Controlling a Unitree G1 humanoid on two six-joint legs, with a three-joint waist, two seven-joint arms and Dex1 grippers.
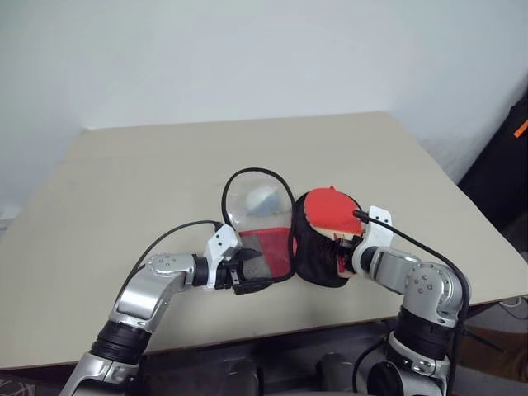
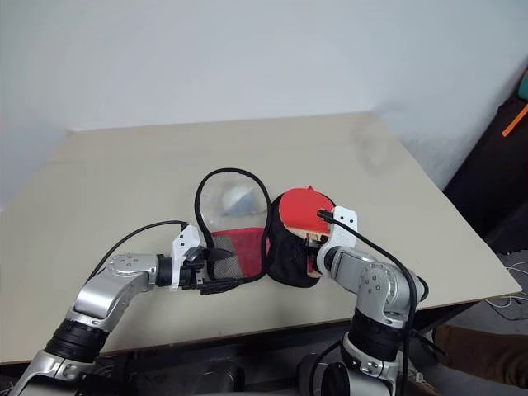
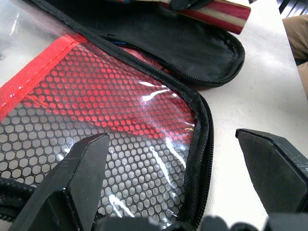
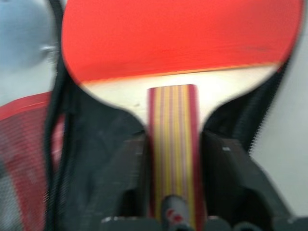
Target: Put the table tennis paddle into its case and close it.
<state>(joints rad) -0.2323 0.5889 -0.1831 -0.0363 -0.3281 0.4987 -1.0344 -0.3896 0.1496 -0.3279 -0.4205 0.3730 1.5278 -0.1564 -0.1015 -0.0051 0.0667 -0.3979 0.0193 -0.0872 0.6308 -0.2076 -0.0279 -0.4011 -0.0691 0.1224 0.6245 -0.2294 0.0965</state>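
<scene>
The case (image 1: 266,247) lies spread open on the table: a clear and red-mesh half on the left, a black fabric half (image 1: 318,260) on the right. The table tennis paddle (image 1: 330,210) rests tilted over the black half, red face up. Its striped handle (image 4: 173,144) runs into my right gripper (image 1: 351,247), which comes in from the near right. My left gripper (image 1: 243,271) stands open at the mesh half's near corner, with one fingertip (image 3: 79,163) over the mesh and the other over bare table beyond the zip edge.
A whitish rounded lump (image 1: 262,196) shows through the clear window. The beige table (image 1: 124,181) reaches wide to the left and back; its front edge runs just behind my arms. A dark bag with an orange stripe (image 1: 510,157) stands off the table at the right.
</scene>
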